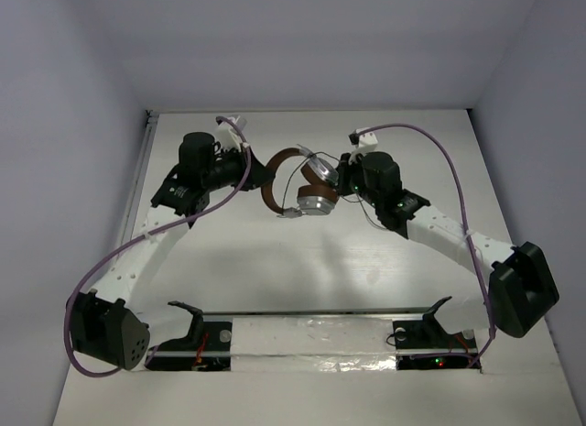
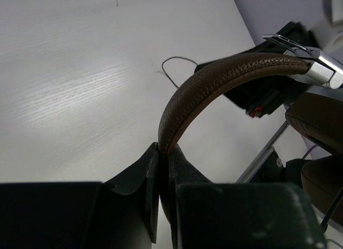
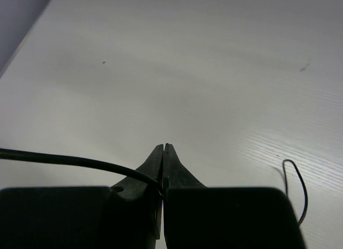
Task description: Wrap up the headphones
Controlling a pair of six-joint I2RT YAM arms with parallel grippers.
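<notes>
The headphones (image 1: pixel 298 183) hang above the table's far middle, between my two grippers. The brown headband (image 2: pixel 214 80) arcs up from my left gripper (image 2: pixel 163 152), which is shut on it partway along; the silver earcup (image 1: pixel 318 203) hangs below. In the top view my left gripper (image 1: pixel 259 172) sits at the headband's left side. My right gripper (image 3: pixel 164 152) is shut on the thin dark cord (image 3: pixel 75 161), which runs off to the left. In the top view my right gripper (image 1: pixel 341 180) is just right of the earcups. A cord loop (image 3: pixel 297 187) lies on the table.
Purple robot cables (image 1: pixel 439 151) loop over both arms. A silver taped strip (image 1: pixel 311 334) runs along the table's (image 1: pixel 302 270) near edge between the arm bases. The right arm's black body (image 2: pixel 273 93) is close behind the headband in the left wrist view.
</notes>
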